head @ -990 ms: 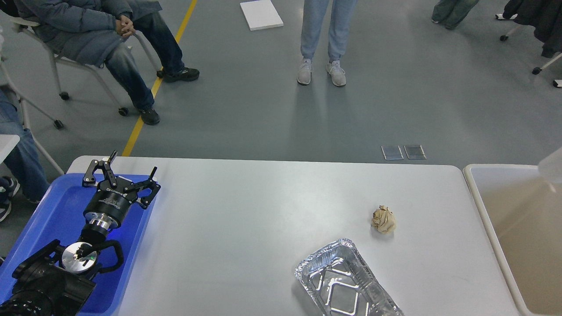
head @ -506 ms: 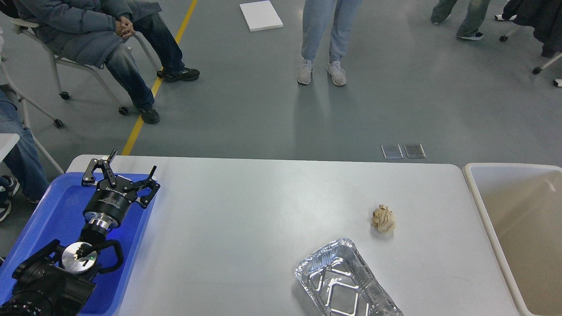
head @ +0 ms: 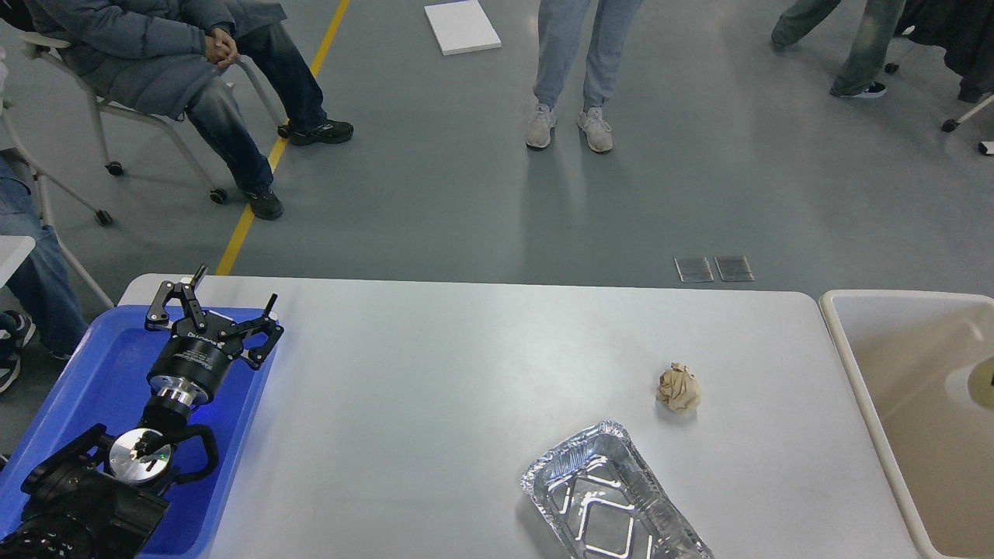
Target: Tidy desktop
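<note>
Left gripper at the desktop's far left corner, above the blue tray that overlaps the left edge; jaws spread wide, empty, fingers aimed toward the far edge. Right gripper out of view. Still to clear: crumpled paper ball, right of centre, nearer the right edge than the left; crushed foil tray at the near edge, just this side of the ball, not touching it, long axis slanting from near-right to far-left. Both well apart from the open jaws, off to their right across most of the tabletop. Beige bin hard against the right edge, near the ball. Probably a job for the unseen right arm; otherwise a long crosswise reach for the left.
</note>
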`<act>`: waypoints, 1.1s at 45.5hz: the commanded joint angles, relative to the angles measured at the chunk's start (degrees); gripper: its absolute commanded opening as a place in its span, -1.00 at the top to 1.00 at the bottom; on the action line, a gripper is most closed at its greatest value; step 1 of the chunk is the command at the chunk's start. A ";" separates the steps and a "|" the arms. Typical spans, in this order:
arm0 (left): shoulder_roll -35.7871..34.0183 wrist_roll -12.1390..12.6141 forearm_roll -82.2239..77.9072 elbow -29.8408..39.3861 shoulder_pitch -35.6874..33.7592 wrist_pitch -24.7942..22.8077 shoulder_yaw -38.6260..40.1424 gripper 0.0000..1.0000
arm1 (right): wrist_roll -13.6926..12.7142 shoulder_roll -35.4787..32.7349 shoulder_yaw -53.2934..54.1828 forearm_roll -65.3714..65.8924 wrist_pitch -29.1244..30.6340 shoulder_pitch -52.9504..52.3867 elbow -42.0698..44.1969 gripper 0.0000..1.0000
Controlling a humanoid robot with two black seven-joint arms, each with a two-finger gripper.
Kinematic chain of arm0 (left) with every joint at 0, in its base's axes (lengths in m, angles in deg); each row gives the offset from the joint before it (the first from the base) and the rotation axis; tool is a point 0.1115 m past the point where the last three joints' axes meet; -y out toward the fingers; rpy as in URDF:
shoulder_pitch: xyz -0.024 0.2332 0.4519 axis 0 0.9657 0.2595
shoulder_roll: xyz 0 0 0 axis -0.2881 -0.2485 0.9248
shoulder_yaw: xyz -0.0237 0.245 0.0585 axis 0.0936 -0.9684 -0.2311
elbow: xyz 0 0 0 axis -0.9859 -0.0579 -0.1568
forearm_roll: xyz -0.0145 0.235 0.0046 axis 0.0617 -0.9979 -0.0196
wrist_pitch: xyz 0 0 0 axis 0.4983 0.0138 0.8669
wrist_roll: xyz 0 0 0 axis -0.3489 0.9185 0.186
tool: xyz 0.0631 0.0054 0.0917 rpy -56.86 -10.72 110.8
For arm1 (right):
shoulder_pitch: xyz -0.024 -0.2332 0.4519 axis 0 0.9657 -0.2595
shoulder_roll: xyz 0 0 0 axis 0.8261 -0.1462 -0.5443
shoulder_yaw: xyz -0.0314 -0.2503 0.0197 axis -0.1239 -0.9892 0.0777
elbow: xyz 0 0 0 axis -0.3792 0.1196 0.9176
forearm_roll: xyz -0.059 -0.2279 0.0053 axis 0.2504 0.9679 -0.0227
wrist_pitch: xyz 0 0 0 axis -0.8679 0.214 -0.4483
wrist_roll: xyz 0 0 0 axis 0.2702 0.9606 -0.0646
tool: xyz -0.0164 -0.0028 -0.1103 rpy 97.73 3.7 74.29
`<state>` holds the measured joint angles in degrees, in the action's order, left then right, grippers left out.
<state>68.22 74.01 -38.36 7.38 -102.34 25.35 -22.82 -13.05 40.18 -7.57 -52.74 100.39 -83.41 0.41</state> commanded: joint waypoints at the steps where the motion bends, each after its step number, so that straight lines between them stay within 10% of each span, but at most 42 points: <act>1: 0.00 -0.06 0.01 0.00 0.00 0.00 0.01 -1.00 | -2.21 2.67 0.67 -2.81 -4.02 4.63 0.91 1.00; 7: 0.00 -0.06 0.01 0.00 0.00 0.00 0.01 -1.00 | -2.74 2.67 0.67 -3.25 -4.29 4.72 0.91 0.84; 20: 0.00 -0.06 0.01 0.00 0.00 0.00 0.01 -1.00 | -2.56 2.14 0.67 -3.25 -4.38 4.72 0.91 -0.91; 32: 0.00 -0.06 0.01 0.00 0.00 0.00 0.01 -1.00 | -2.48 0.12 1.46 -4.22 -3.94 -0.46 -1.98 -0.98; 50: 0.00 0.03 0.01 0.00 0.00 0.00 -0.08 -1.00 | -2.39 -16.76 -8.02 0.00 1.16 -32.44 -31.08 -1.00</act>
<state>68.22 73.96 -38.35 7.39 -102.35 25.35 -22.85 -15.51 29.78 -9.46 -55.81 98.58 -98.78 -19.79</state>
